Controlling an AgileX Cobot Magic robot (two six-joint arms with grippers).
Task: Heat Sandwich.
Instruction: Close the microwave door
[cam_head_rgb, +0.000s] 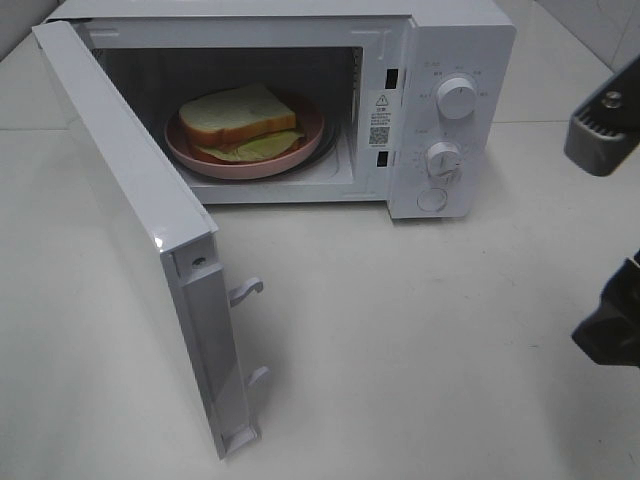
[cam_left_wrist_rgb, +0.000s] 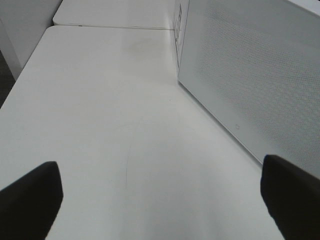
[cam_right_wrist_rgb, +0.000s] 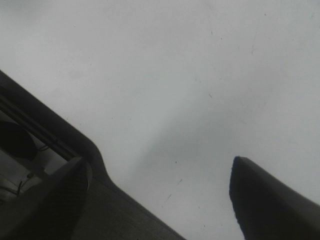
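White worktop (cam_head_rgb: 420, 330) fills the scene, pale and matte, and carries one white microwave (cam_head_rgb: 440, 60) at the far side. Its single door (cam_head_rgb: 130, 210) is swung wide open toward the camera, hinged on the left of the high view. Two latch hooks (cam_head_rgb: 245, 291) stick out of the door's free edge, one above the other.

Inside the cavity sits one round pink plate (cam_head_rgb: 250, 165), and on it lies one sandwich (cam_head_rgb: 240, 115). It has thick white bread with a brown crust, and pale green leaves poke out along its near edge.

The control panel to the right of the cavity has two round knobs (cam_head_rgb: 458, 97), one above the other, and one round button (cam_head_rgb: 432, 199) beneath them.

There are two tools, and both are clear of the microwave's inside. The left tool (cam_left_wrist_rgb: 160, 197) hovers low over the bare worktop beside the outer, dotted face of the open door. Its two dark fingers (cam_left_wrist_rgb: 30, 200) are spread wide with nothing between them. The right tool (cam_right_wrist_rgb: 157, 170) also has its two fingers apart and is empty, with bare worktop and its dark front edge below it. In the high view, parts of the right arm show at the right edge.
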